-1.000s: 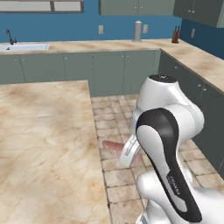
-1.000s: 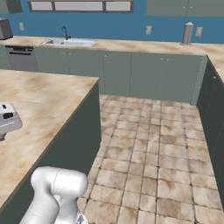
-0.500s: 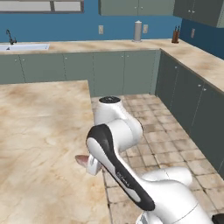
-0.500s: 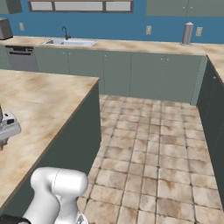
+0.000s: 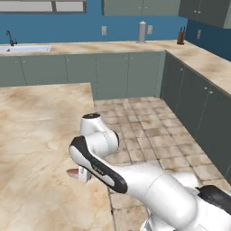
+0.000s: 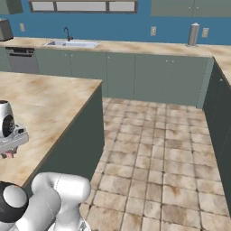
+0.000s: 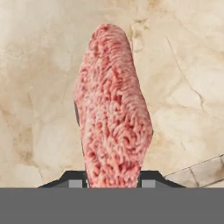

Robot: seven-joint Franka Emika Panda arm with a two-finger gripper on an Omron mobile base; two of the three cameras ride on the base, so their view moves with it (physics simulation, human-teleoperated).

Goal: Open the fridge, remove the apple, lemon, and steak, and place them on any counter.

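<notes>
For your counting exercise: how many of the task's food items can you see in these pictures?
1. The steak is held in the shut gripper just above the counter, near its edge. No apple or lemon is visible on the counter; they may be elsewhere, out of frame.

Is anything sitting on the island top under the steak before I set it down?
Nothing visible. The gripper holds the steak over bare marbled counter near its edge; floor tiles show at one corner of the hand view.

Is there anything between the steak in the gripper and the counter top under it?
No. In the hand view, bare marbled counter shows around the steak that the gripper grips; nothing else lies there.
</notes>
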